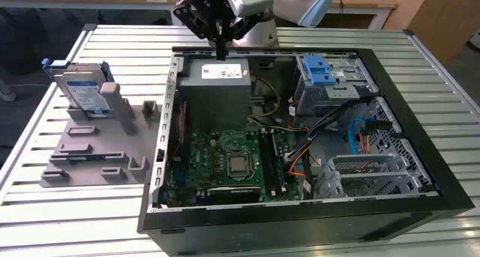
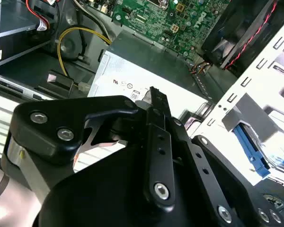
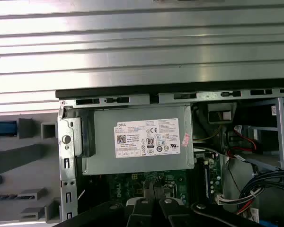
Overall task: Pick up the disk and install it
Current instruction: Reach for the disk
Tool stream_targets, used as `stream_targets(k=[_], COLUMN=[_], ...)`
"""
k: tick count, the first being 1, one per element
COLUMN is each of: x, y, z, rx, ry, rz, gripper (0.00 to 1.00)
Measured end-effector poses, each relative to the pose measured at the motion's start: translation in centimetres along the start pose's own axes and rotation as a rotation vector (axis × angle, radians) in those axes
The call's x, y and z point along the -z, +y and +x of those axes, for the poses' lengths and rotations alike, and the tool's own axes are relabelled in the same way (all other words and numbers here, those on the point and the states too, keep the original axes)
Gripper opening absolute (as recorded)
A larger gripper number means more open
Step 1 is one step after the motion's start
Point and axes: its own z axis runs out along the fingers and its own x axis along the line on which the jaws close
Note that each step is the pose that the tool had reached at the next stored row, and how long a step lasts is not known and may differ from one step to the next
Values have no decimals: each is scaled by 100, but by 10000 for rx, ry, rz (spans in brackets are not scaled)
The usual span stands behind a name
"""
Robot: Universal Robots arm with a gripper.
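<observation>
The disk (image 1: 84,91) stands upright in its grey holder (image 1: 90,150), likely for easy grabbing; the hand (image 1: 222,53) hovers closed, empty.

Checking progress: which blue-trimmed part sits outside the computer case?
The disk, propped in the grey holder; the blue bracket is inside the case.

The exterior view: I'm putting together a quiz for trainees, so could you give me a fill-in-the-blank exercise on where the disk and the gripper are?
1. The disk stands in the grey holder, to the exterior view's ____ of the computer case.
2. The gripper hangs above the grey box with the ____ sticker.
3. The gripper holds ____.
4. The plastic frame round the disk is ____.

Missing words: left; white; nothing; blue.
</observation>
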Motion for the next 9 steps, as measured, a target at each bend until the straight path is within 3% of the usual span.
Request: stream_targets(k=[9], x=[0], y=[-1], z=[15], rx=[-2], ry=[0], rz=[0], gripper=[11])
